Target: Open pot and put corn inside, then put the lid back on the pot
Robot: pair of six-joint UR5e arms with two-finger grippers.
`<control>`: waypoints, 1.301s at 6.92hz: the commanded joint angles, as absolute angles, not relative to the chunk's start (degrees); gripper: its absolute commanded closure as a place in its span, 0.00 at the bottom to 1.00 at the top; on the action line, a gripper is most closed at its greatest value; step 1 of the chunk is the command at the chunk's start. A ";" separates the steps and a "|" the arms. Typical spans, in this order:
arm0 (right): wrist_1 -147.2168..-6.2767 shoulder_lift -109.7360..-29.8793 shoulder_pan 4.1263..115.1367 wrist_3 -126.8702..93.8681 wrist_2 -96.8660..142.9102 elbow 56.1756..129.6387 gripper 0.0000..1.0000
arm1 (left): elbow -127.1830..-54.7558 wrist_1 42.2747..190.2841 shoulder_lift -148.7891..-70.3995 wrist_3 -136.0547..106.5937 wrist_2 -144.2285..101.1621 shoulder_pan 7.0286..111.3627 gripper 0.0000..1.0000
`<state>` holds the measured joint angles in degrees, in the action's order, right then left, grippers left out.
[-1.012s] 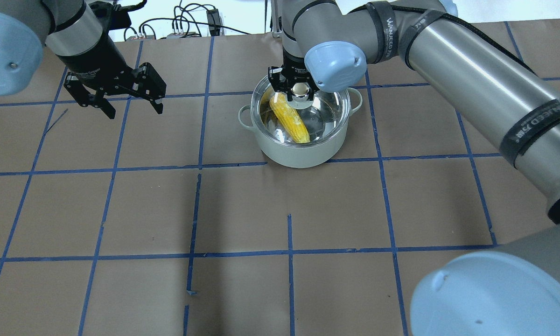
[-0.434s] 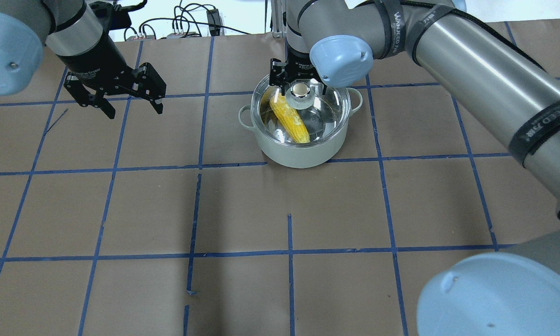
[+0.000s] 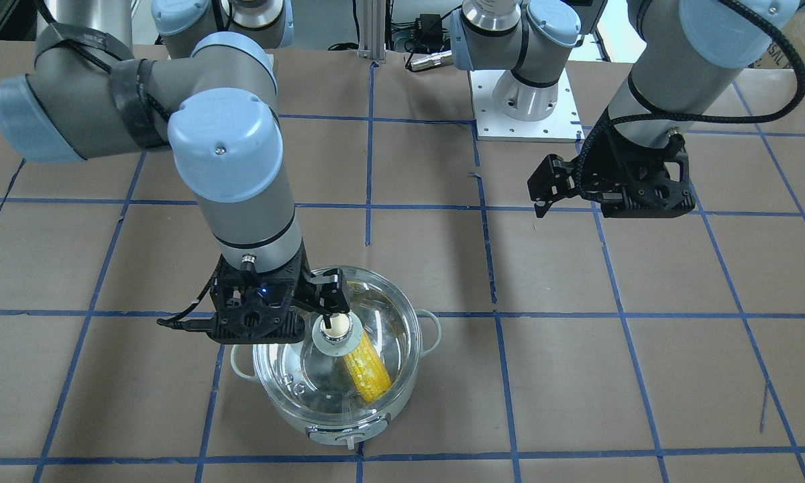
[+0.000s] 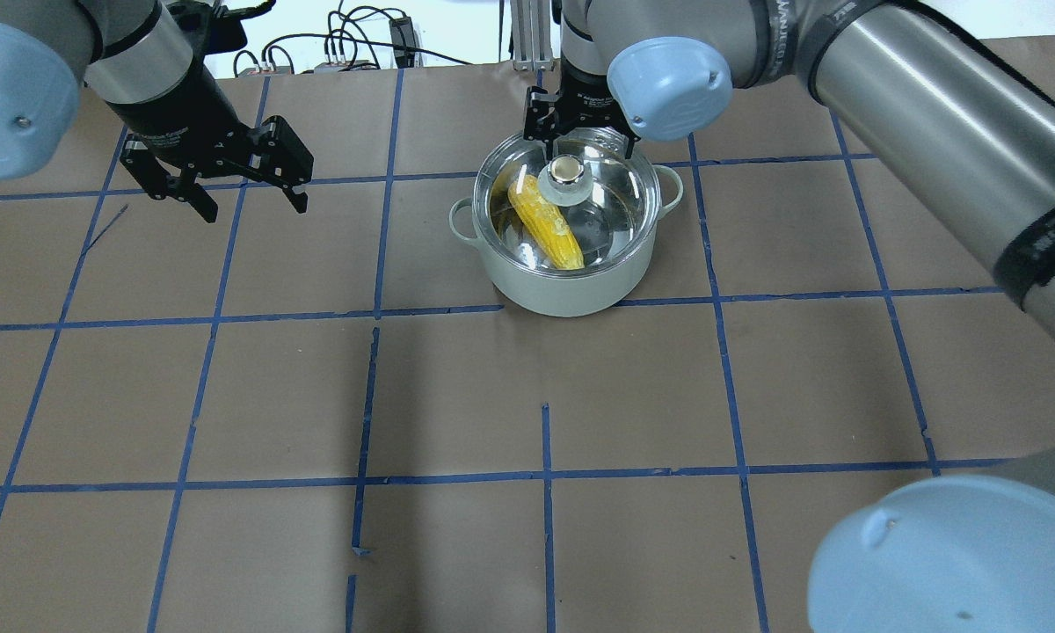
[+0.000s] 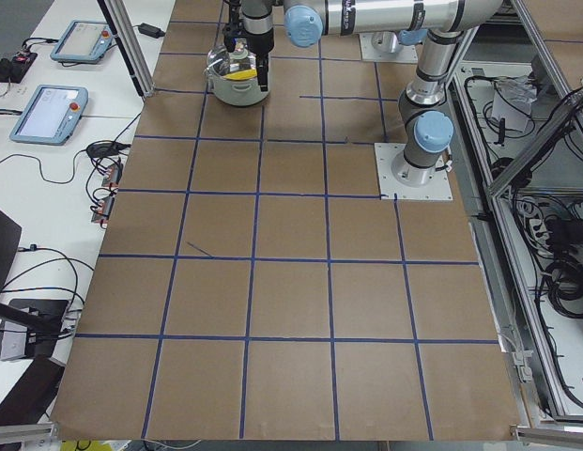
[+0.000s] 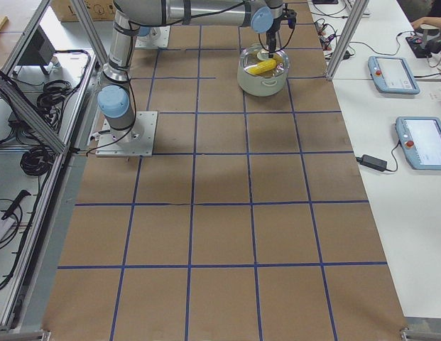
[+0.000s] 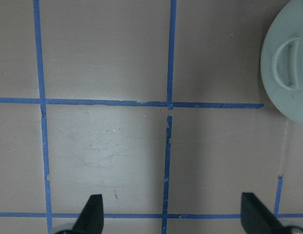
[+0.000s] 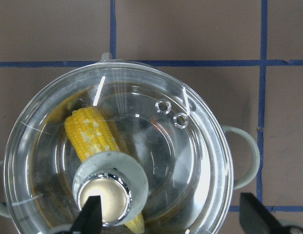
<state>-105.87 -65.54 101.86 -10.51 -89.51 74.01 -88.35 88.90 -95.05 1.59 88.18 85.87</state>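
Lid (image 4: 611, 198): seated on pot (image 4: 563, 294), corn (image 4: 545, 224) inside.
Right claw (image 4: 578, 139): wide open, empty, near the knob (image 4: 566, 169); I want a straight-up lift, no snagging.
Left claw (image 4: 253, 207): open, empty, well aside.

Glossy clear glass lid (image 4: 611, 211), matt pale pot (image 4: 563, 296) with mirror-bright steel lining, bumpy yellow corn (image 4: 545, 224).

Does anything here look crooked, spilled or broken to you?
Nothing stands out. The lid looks seated level on the pot, the corn lies inside under the glass, and nothing is spilled. The right gripper is open above the knob.
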 commanded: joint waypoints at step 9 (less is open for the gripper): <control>-94.15 -85.33 92.11 4.31 -87.71 88.40 0.00 | -87.01 89.38 -95.27 1.58 88.24 85.87 0.00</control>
<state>-95.41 -83.21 92.53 4.27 -87.74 85.89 -87.02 89.39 -95.20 1.58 88.31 85.87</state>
